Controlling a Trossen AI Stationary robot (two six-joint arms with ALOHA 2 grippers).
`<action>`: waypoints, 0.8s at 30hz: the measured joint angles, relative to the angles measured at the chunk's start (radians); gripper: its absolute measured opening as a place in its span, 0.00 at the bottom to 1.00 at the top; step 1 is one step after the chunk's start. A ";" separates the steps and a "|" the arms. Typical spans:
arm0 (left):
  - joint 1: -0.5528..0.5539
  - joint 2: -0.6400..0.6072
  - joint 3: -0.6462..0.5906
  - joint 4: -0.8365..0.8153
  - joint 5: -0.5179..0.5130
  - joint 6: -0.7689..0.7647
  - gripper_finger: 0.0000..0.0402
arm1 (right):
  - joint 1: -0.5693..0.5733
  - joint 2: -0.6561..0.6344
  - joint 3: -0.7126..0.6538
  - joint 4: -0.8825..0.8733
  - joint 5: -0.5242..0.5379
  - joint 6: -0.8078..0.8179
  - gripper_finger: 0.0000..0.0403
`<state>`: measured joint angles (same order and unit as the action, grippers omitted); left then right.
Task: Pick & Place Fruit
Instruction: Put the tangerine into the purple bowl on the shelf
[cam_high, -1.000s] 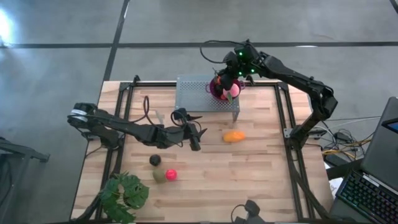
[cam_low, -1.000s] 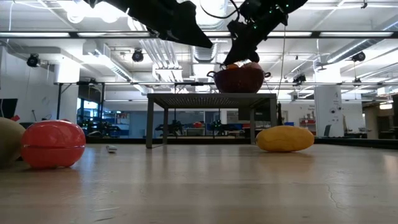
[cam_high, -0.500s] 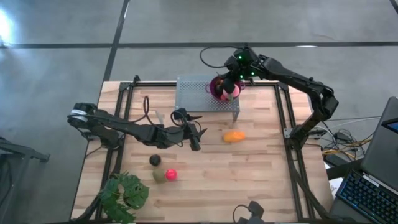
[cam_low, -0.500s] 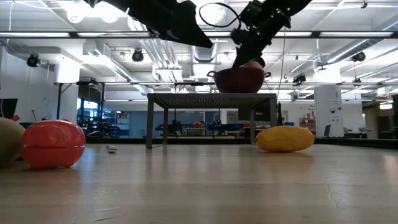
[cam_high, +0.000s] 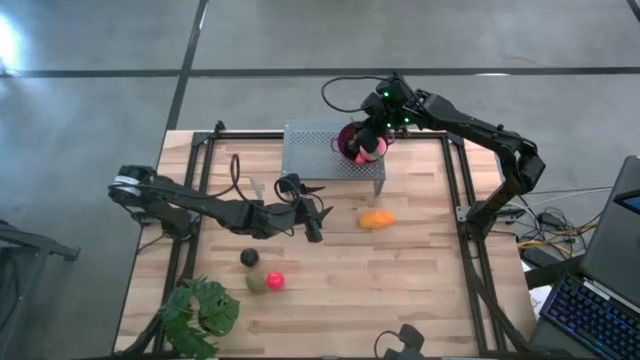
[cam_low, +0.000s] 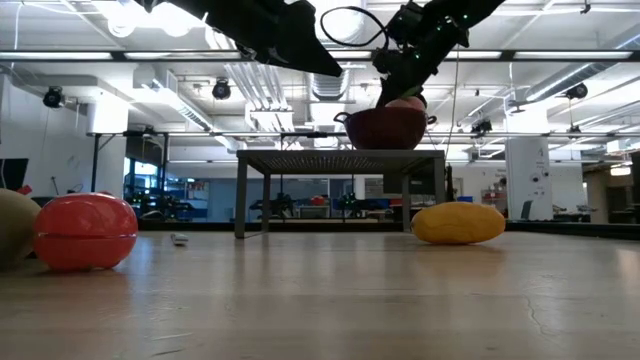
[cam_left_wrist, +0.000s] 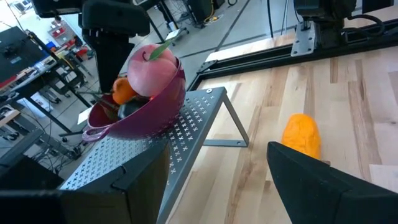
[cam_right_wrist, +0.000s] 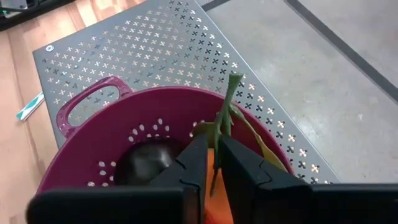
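A purple perforated bowl (cam_high: 347, 143) stands on a grey perforated shelf (cam_high: 310, 152) at the table's far edge. It holds a pink ball with a leaf (cam_left_wrist: 152, 70), an orange piece (cam_left_wrist: 122, 91) and a dark ball (cam_right_wrist: 146, 160). My right gripper (cam_right_wrist: 211, 155) hangs over the bowl, shut on a green stem. My left gripper (cam_left_wrist: 217, 171) hovers open above the table's middle (cam_high: 315, 228) and touches nothing. On the table lie an elongated orange piece (cam_high: 376, 219), a dark ball (cam_high: 249, 258), a red ball (cam_high: 275, 280) and an olive-green piece (cam_high: 257, 284). My right gripper pinches a thin green stem (cam_right_wrist: 225, 115) between its two fingers, coming from above and pointing down into the bowl. The stem sticks out past the fingertips. Something orange (cam_right_wrist: 211, 171) shows between the fingers below it; whether it rests in the bowl I cannot tell.
A leafy green plant (cam_high: 200, 312) sits at the table's near left corner. The shelf stands on thin legs (cam_low: 240, 195) with open space beneath. Bare wood stretches between the elongated orange piece (cam_low: 458, 222) and the red ball (cam_low: 85, 232).
My right gripper has sunk a little toward the bowl and drifted slightly toward the near edge. In the low view it now stands lower over the bowl's rim, and the pink ball shows at the bowl's top.
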<state>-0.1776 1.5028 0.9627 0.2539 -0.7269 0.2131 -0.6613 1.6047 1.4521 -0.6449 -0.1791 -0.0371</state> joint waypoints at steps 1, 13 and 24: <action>0.000 0.000 0.000 0.000 0.000 0.000 0.68 | 0.000 0.000 0.000 -0.001 0.000 0.001 0.12; 0.000 0.000 0.001 0.000 0.000 0.000 0.68 | 0.001 -0.002 0.038 -0.003 -0.001 -0.008 0.29; 0.001 0.000 0.001 0.001 0.000 0.000 0.68 | 0.002 0.006 0.071 0.005 0.150 -0.014 0.23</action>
<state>-0.1768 1.5028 0.9634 0.2546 -0.7265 0.2127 -0.6594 1.6111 1.5227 -0.6404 -0.0291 -0.0515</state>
